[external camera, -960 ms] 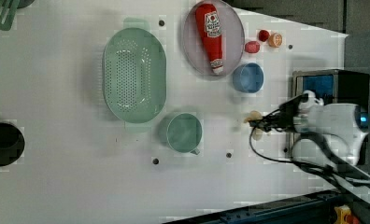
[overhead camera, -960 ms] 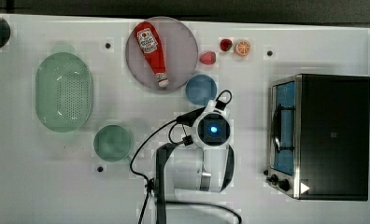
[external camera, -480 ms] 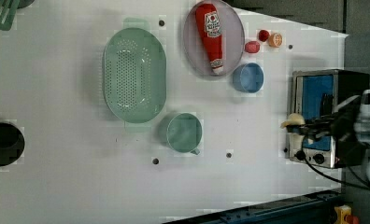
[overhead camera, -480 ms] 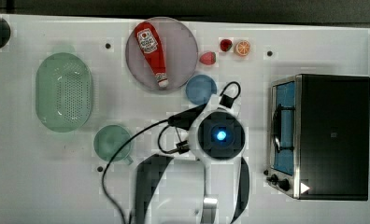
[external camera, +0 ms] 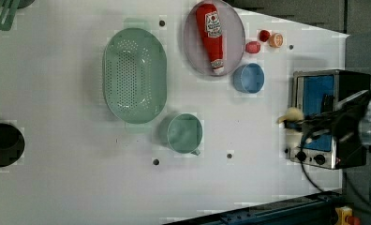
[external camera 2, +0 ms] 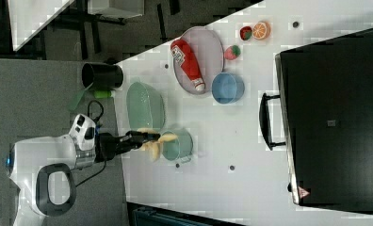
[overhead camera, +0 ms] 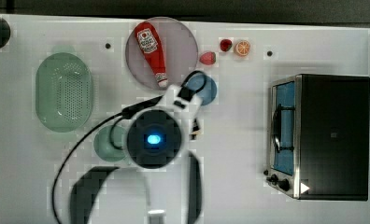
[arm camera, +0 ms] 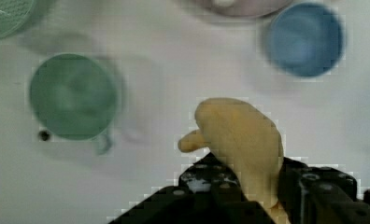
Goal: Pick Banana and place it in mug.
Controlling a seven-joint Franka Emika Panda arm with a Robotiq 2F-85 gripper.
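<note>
Riding high above the white surface (arm camera: 174, 70), the pale yellow curved toy banana (arm camera: 241, 140) sits pinched in the black jaws of the gripper (arm camera: 248, 186). Off to one side waits the round teal-green translucent mug (arm camera: 73, 95), well apart. Best play: centre over its rim, then lower before letting go.

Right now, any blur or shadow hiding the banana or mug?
Wrist view: banana in the pincer looms large and soft, mug smeared by motion blur. Top view: the arm covers part of the mug. Left view: mug crisp, soft shadow beside it. Right view: banana small, blocky.
</note>
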